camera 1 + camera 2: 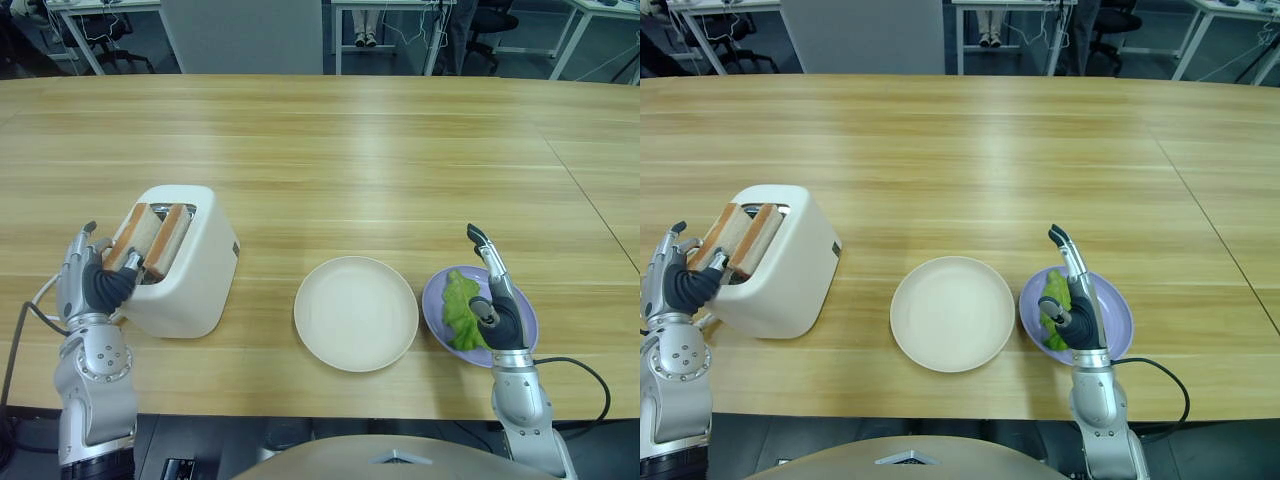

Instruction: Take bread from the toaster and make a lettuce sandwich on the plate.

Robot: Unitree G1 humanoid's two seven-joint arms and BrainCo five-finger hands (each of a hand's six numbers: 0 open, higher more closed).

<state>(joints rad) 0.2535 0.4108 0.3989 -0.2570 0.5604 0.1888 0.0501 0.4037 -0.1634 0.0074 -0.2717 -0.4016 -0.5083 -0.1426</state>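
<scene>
Left hand (95, 282) at the surface's (330, 170) left edge, fingers pinching the left bread slice (133, 232) upright in the white toaster (195, 265), second slice (172, 230) beside it, cream plate (355, 312) centre, right hand (500, 310) with fingers straight and holding nothing over lettuce (458, 310) in purple dish (429, 298).

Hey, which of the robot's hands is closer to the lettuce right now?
Right. The right hand is over the purple dish, right beside the lettuce; the left hand is far off at the toaster, gripping a bread slice.
</scene>
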